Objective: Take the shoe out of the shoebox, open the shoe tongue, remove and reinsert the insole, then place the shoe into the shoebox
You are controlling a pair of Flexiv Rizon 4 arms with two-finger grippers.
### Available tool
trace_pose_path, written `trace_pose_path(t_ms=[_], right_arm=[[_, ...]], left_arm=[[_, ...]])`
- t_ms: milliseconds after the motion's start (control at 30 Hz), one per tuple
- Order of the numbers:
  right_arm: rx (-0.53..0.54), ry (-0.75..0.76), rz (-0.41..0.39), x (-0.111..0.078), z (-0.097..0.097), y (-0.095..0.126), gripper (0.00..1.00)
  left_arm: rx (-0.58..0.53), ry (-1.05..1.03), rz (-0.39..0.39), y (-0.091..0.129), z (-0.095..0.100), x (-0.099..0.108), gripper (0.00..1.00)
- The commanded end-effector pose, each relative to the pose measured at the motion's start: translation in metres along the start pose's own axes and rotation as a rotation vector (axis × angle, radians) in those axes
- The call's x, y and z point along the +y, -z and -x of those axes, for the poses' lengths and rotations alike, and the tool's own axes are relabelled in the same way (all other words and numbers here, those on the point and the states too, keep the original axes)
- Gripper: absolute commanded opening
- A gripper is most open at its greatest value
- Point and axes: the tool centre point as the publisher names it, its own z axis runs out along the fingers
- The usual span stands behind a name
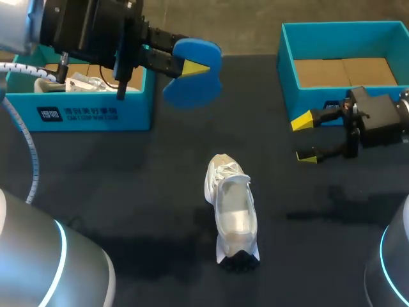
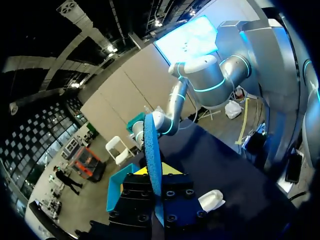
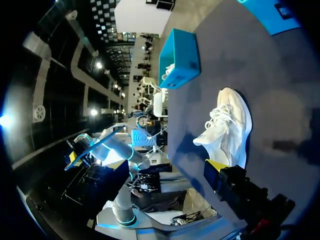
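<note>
A white shoe (image 1: 231, 214) lies on the dark table near the middle, its opening facing up. High above the table's back left, my left gripper (image 1: 192, 67) is shut on a blue insole (image 1: 192, 91). In the left wrist view the insole (image 2: 151, 145) stands edge-on between the fingers, with the shoe (image 2: 212, 200) far below. My right gripper (image 1: 305, 137) hangs open and empty to the shoe's right, in front of the right shoebox (image 1: 287, 61). In the right wrist view the shoe (image 3: 227, 125) lies ahead of one yellow fingertip (image 3: 216, 164).
A second blue box (image 1: 96, 112) at the back left holds another white shoe. The right shoebox shows a bare cardboard floor. Bare dark tabletop (image 1: 140, 192) surrounds the shoe.
</note>
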Motion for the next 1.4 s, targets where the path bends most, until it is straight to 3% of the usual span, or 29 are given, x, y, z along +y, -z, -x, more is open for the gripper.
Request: trace_pose_path(t_ms=[33, 267, 600, 633, 1267, 1400], right_arm=[[-0.003, -0.001, 0.001, -0.001, 0.0, -0.001, 1.0], [-0.003, -0.001, 0.001, -0.001, 0.0, -0.001, 1.0], [-0.003, -0.001, 0.001, -0.001, 0.0, -0.001, 1.0], [-0.003, -0.001, 0.001, -0.001, 0.0, -0.001, 1.0], [-0.003, -0.001, 0.001, -0.001, 0.0, -0.001, 1.0], [-0.003, -0.001, 0.001, -0.001, 0.0, -0.001, 1.0]], left_arm=[[-0.065, -0.117, -0.008, -0.008, -0.01, 0.007, 0.0], [-0.183, -0.287, 0.021, -0.02, -0.027, 0.033, 0.0], [-0.325, -0.554, -0.041, -0.03, -0.045, 0.054, 0.0], [-0.346, -0.634, -0.006, -0.032, -0.048, 0.059, 0.0], [-0.345, -0.652, 0.007, -0.033, -0.049, 0.062, 0.0], [-0.356, -0.683, -0.027, -0.037, -0.048, 0.081, 0.0]])
